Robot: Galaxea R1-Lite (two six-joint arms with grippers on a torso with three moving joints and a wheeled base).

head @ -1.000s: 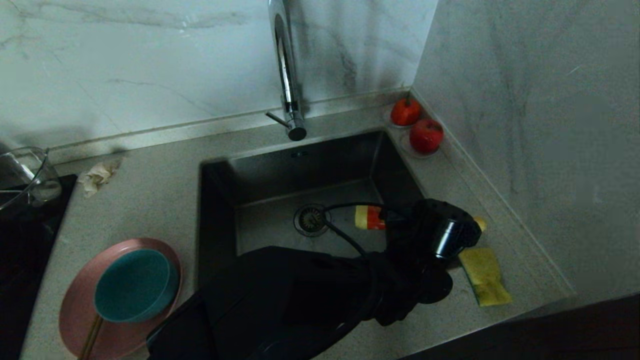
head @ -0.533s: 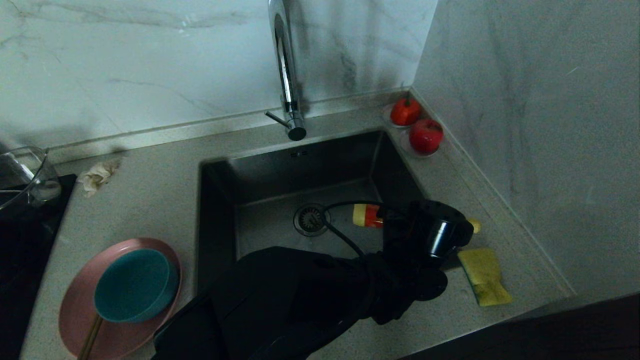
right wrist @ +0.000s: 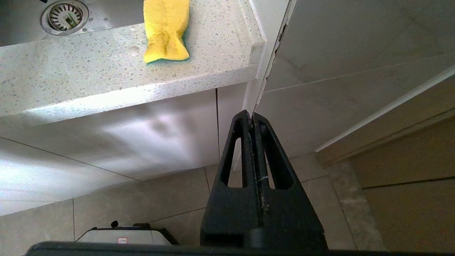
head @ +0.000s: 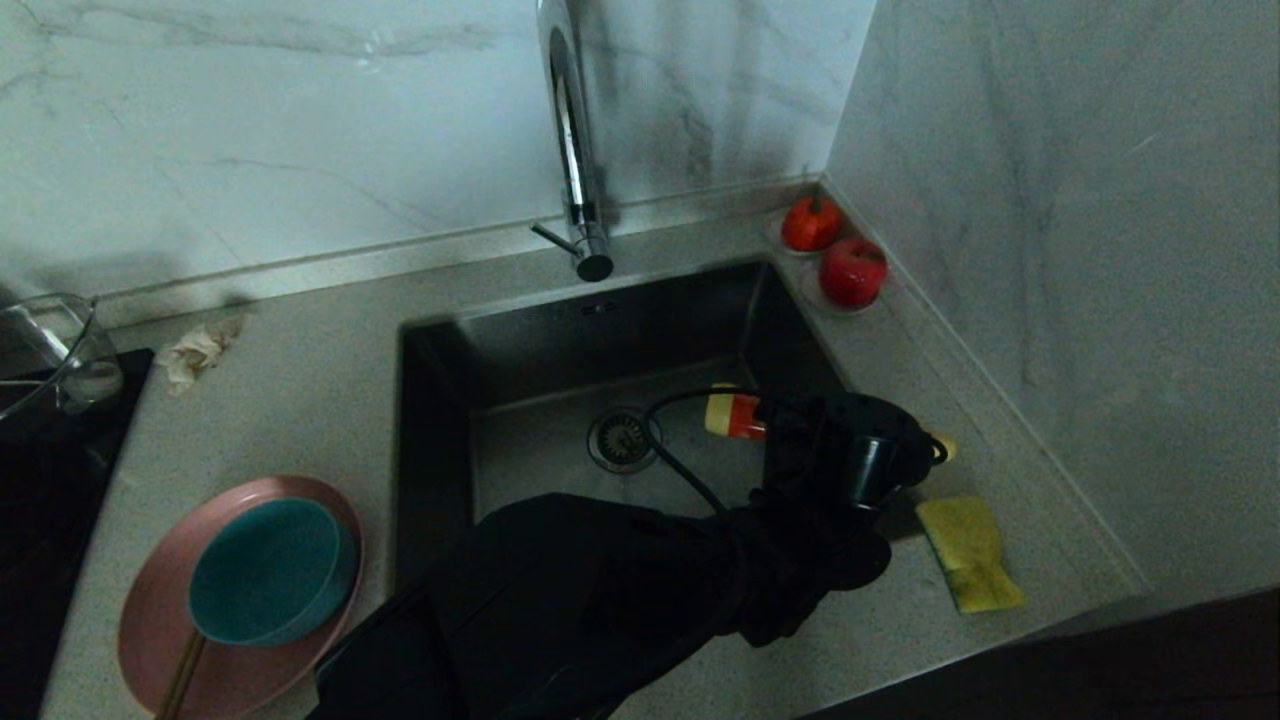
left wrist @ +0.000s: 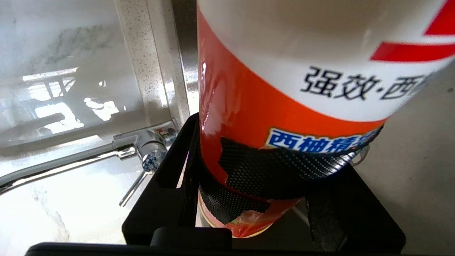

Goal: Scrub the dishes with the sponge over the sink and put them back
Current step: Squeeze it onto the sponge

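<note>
Left gripper (left wrist: 263, 199) clamps an orange detergent bottle (left wrist: 284, 89) beside the sink (head: 600, 340); tipping it squarely over the sponge (head: 965, 555) (on the bench) avoids spills. Right gripper (right wrist: 253, 119) hangs closed, empty.

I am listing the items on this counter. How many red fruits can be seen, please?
2. Both red fruits sit in the far right corner of the counter, beyond the sink: one nearer the back wall, the other just in front. More could hide behind the arm.
</note>
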